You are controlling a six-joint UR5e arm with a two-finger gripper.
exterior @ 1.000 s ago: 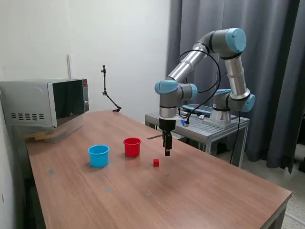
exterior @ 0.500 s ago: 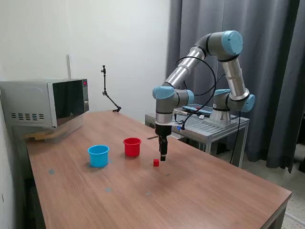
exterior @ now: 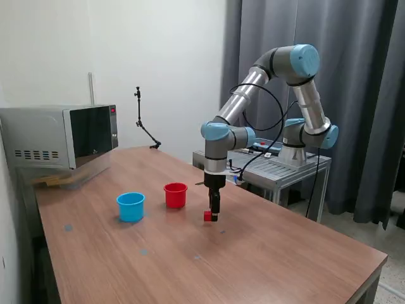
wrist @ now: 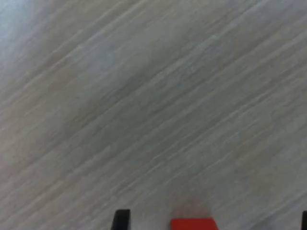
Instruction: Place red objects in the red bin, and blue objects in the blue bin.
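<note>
Claw (exterior: 213, 217) down at the red cube (exterior: 207, 216).
Fingers look spread; centre the cube between them before closing.

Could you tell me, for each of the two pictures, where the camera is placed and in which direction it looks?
Exterior view: off the arm, above table height, looking across the wooden table at the red cup, the light-blue cup and the microwave; the whole arm and the gripper show.
Wrist view: on the wrist, looking down at the table from close by; only the gripper's dark fingertips show.
Both views share the red cube and the tabletop.
</note>
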